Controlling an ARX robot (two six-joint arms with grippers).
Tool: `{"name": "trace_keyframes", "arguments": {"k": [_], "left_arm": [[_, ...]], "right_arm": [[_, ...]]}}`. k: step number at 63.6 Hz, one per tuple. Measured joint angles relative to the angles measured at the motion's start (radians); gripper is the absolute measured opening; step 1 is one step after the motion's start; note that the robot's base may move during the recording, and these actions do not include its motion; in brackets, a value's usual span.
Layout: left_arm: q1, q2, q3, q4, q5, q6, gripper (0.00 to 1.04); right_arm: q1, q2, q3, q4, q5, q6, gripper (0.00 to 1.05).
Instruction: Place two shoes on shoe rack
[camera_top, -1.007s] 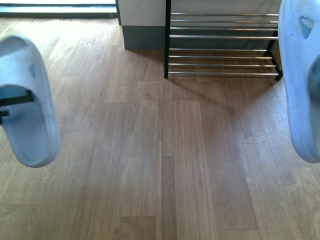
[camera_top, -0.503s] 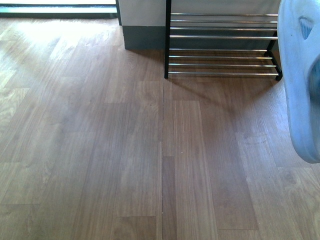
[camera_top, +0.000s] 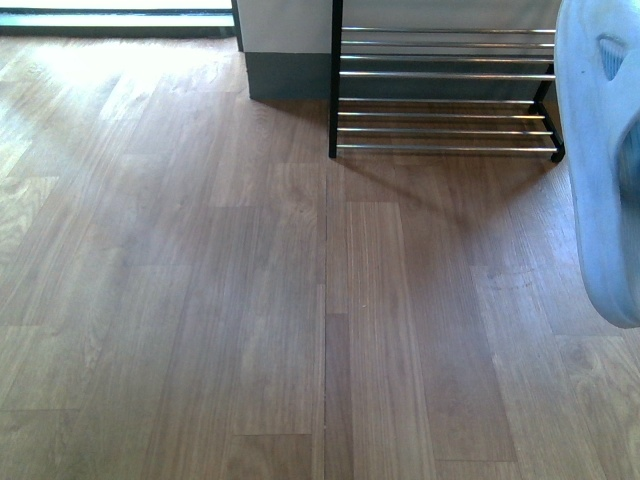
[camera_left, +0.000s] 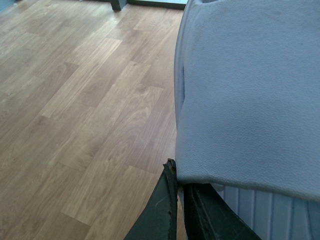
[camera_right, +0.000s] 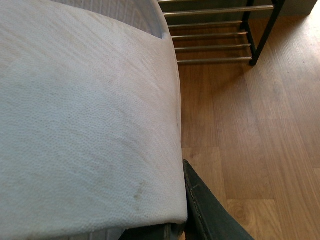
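Above wood floor (camera_top: 200, 300), short of shoe rack (camera_top: 334, 80): holds one pale sandal (camera_top: 600, 170) clamped in right fingers (camera_right: 210, 215), second sandal (camera_left: 250, 90) clamped in left fingers (camera_left: 160, 210).

text: none readable | sandal (camera_top: 598, 180) — small dark mark on strap, possibly a cutout, no letters

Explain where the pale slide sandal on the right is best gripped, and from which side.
Grip the slide sandal by its broad strap, coming in at the strap's open edge. The strap arches clear of the footbed, so one of the fingers can likely slip beneath it while the other presses on top.
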Motion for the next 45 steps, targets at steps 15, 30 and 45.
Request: {"name": "trace_keyframes", "arguments": {"k": [15, 30, 45], "left_arm": [[0.0, 0.0, 0.0, 0.0, 0.0, 0.0, 0.02], [0.0, 0.0, 0.0, 0.0, 0.0, 0.0, 0.02], [0.0, 0.0, 0.0, -0.001, 0.0, 0.0, 0.02]], "right_arm": [[0.0, 0.0, 0.0, 0.0, 0.0, 0.0, 0.01], [0.0, 0.0, 0.0, 0.0, 0.0, 0.0, 0.01], [0.0, 0.0, 0.0, 0.0, 0.0, 0.0, 0.01]]}}
